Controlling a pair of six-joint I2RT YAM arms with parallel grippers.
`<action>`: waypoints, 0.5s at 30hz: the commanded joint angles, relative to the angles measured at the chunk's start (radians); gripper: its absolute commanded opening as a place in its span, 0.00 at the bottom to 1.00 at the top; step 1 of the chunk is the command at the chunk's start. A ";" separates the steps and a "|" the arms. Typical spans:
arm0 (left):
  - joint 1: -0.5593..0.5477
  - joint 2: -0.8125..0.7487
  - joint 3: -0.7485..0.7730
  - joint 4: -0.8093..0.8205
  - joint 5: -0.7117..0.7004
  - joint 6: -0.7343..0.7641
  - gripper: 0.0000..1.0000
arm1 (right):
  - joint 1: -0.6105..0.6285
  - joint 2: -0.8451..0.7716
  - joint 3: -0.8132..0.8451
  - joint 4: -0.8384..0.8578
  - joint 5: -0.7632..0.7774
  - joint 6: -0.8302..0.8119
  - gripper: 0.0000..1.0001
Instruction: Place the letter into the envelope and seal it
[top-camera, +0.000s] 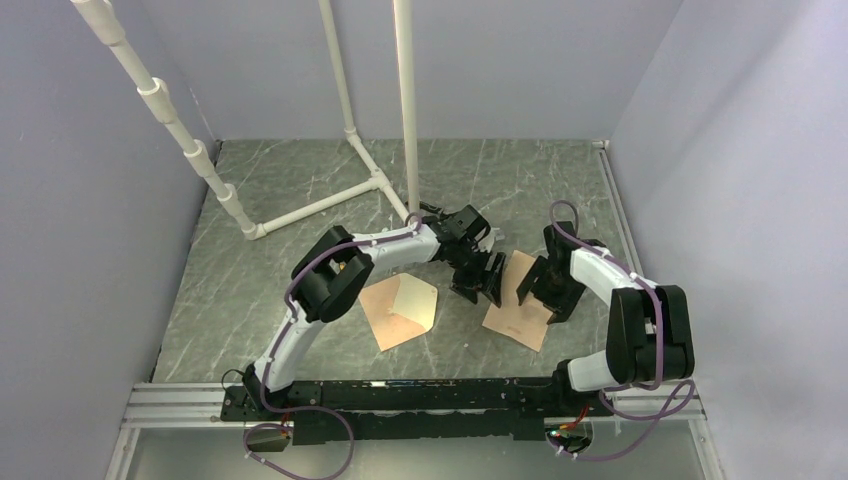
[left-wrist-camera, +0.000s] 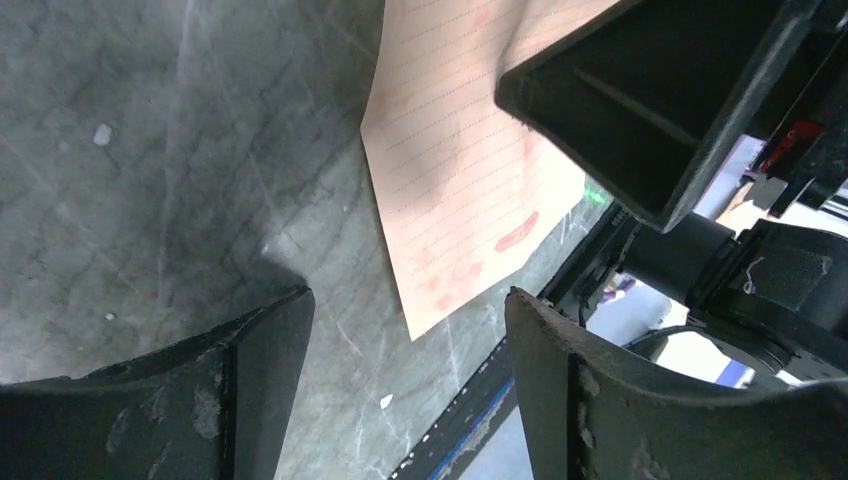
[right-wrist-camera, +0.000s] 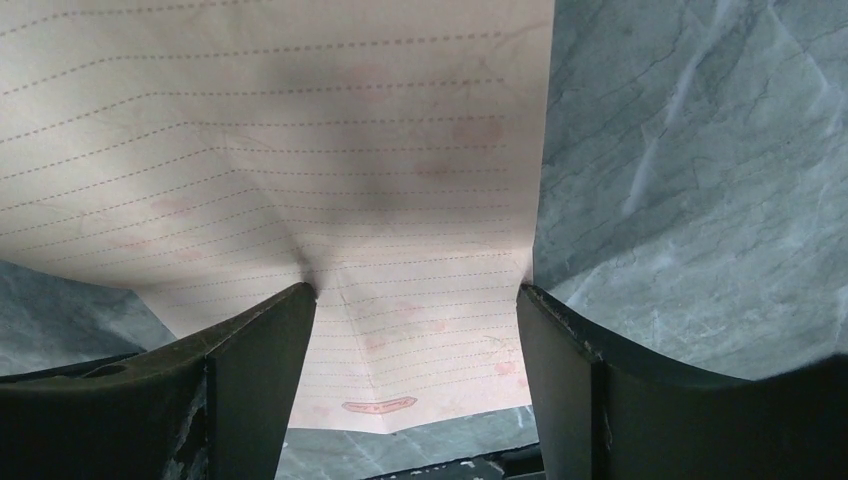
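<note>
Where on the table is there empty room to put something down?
Bare table at the back right corner, and at the left, between the white pipes and the envelope. Crowded in the middle: left claw and right claw close together at the letter.

Grey-green marbled bench (top-camera: 500, 180) carries the envelope (top-camera: 400, 312) lying flat left of centre, the letter (top-camera: 512, 318) flat to its right and apart from it, lined side up and a bit puckered, and a white pipe frame (top-camera: 320, 205) standing at far left.
</note>
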 joint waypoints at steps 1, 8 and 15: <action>0.009 -0.009 -0.047 -0.067 -0.008 -0.036 0.78 | -0.009 0.027 -0.021 0.073 -0.092 0.003 0.77; 0.012 0.018 -0.047 -0.056 0.023 -0.066 0.75 | -0.067 0.067 -0.007 0.089 -0.230 0.004 0.68; 0.012 0.041 -0.041 -0.083 0.016 -0.095 0.74 | -0.131 0.082 0.040 0.035 -0.301 -0.008 0.63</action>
